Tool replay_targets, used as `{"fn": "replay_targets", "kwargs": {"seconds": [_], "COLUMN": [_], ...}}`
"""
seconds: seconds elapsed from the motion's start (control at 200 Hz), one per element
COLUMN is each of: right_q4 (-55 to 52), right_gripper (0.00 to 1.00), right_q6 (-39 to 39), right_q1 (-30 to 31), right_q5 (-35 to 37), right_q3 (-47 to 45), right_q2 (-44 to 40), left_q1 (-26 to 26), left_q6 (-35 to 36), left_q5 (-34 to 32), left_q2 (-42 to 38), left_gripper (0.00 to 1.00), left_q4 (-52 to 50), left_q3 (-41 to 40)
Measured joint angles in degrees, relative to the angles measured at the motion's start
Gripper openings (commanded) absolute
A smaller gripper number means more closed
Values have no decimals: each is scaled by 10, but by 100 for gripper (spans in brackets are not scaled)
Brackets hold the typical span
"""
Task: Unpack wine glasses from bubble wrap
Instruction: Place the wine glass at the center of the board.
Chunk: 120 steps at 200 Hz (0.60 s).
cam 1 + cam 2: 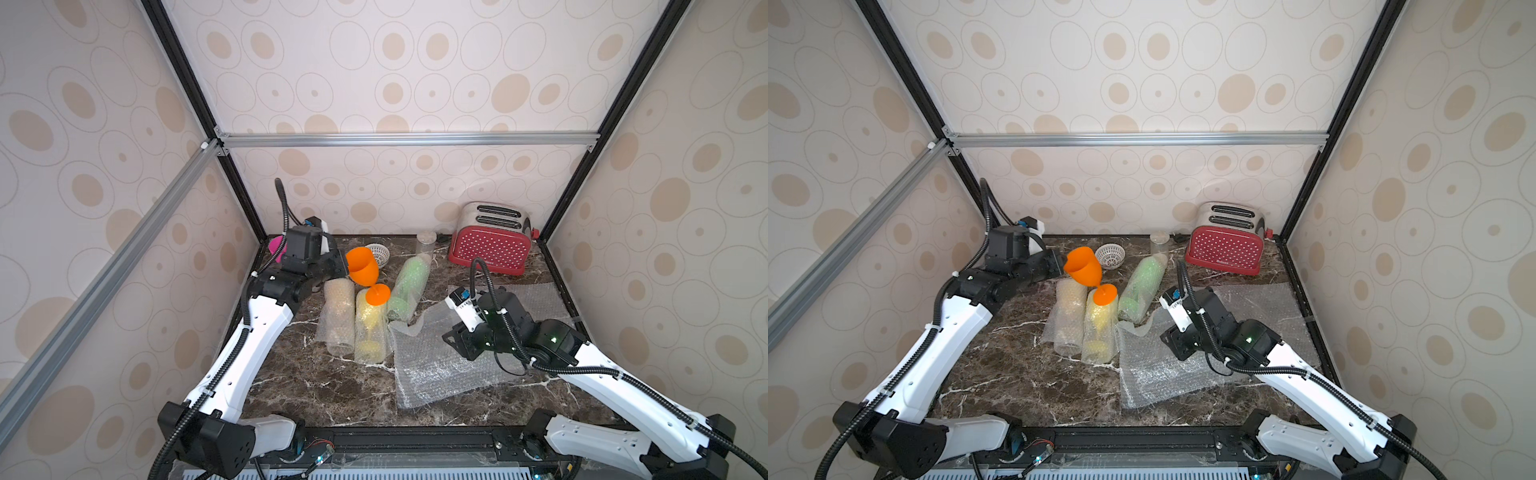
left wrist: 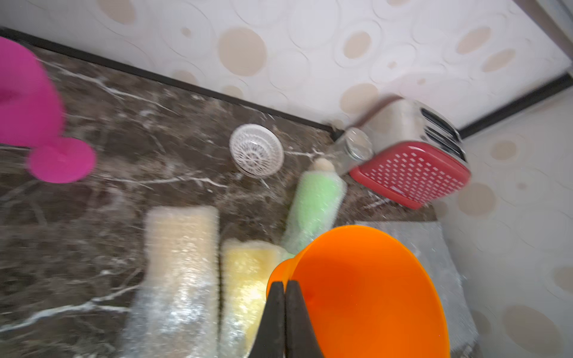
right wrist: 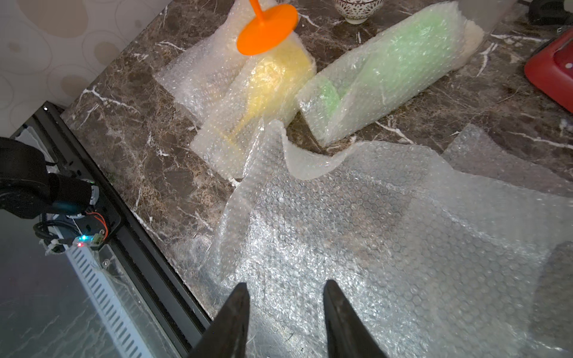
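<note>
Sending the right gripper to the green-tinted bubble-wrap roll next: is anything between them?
Only the loose flat sheet of clear bubble wrap: it lies under the open right gripper, and its curled-up edge rises just short of the green-tinted bubble-wrap roll. Nothing solid stands between them. The orange plastic goblet hangs clear of that line.

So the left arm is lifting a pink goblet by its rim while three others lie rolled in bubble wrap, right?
Not quite. The left gripper pinches the orange goblet by its rim, not a pink one, as the left wrist view shows. The pink goblet is unheld nearby. The rest is right.
</note>
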Motion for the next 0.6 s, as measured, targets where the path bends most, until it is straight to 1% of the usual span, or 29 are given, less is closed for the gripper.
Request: {"fn": "replay_targets", "kwargs": {"seconds": [0.185,0.27,0.475,0.6], "right_q4": [9,17,20,20], "right_gripper": [39,39,39,39], "right_q6": [15,26,40,42], "right_q1": [-29,-44,-81,-94], "right_q5": [-28,-42,-71,-85], "right_q3": [-1,-5,-7,-7], "right_q2": [31,39,44,46], "left_q1": [99,138,201,243], "left_q6": [38,50,76,96], "left_q5": [-72,-93,-131,-149], "left_q2": [0,0,11,40], "left_gripper": [0,0,0,0], "left_q4": [-39,-44,-38,-15], "left_q3": [24,30,24,12]}}
